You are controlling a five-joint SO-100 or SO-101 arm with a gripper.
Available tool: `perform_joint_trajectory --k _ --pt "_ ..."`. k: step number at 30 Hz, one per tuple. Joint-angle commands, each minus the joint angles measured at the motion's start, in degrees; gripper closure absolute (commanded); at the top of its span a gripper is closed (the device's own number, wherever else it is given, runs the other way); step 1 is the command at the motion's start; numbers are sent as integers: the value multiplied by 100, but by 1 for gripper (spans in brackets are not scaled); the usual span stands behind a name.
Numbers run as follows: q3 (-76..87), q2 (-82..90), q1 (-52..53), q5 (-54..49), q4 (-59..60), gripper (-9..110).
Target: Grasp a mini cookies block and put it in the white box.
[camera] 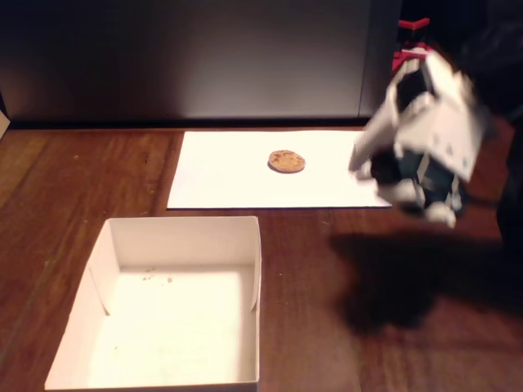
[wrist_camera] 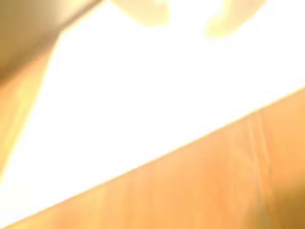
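Observation:
A small round golden-brown cookie (camera: 286,161) lies on a flat white paper sheet (camera: 221,175) at the back of the table in the fixed view. The white box (camera: 106,253) stands open and empty at the front left. My gripper (camera: 421,202), white and motion-blurred, hangs above the table just off the sheet's right edge, well to the right of the cookie. Its two fingertips stand apart with nothing between them. In the wrist view the gripper (wrist_camera: 186,16) shows as two pale blurred fingers at the top over the overexposed sheet (wrist_camera: 143,95). The cookie is out of that view.
The table is dark brown wood (camera: 343,343), and it also shows in the wrist view (wrist_camera: 214,181). A dark wall (camera: 204,57) runs along the back. The arm casts a shadow (camera: 409,278) on the wood at the front right.

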Motion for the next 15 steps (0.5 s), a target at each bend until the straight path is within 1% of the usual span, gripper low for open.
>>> perform_joint_trajectory --k 1,4,8,15 --pt "-2443 -1327 316 404 -141 101" --pt "-3463 -2162 272 703 141 101" --pt "-4289 -3103 316 1239 483 97" --pt "-5247 -5098 879 1898 1116 95"
